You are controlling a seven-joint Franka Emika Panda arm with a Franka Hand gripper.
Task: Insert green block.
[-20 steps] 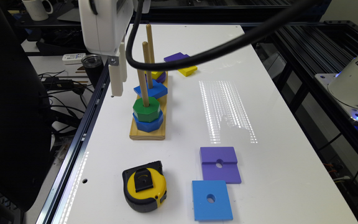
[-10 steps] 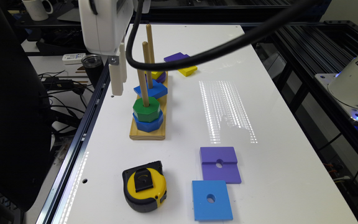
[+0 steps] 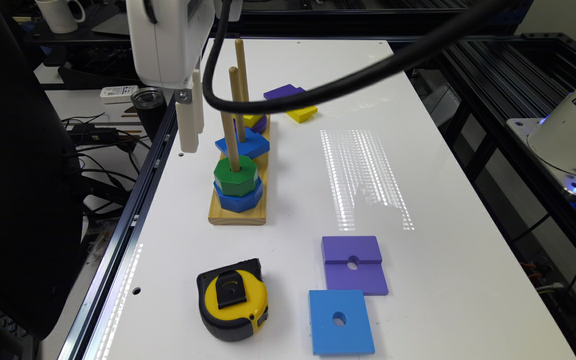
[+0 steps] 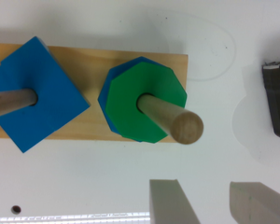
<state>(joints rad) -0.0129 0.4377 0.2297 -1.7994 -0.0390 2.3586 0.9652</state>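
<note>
Green block point(image 3: 236, 176) sits threaded on the nearest wooden peg point(image 3: 230, 120), atop the blue octagonal block point(image 3: 238, 199), centre-left of the frame. Claw point(image 4: 213, 201) hangs released, empty, beside the wooden base point(image 3: 238, 214).

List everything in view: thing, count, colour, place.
green block: 1, dark green, on nearest peg, atop blue octagon
blue octagon: 1, blue, under it
blue square block: 1, on middle peg
peg board: 1, wooden, three pegs
tape measure: 1, yellow-black, near table edge
flat squares: purple, blue, beside tape
far loose blocks: purple, yellow
end effector: open, empty, beside board
</note>
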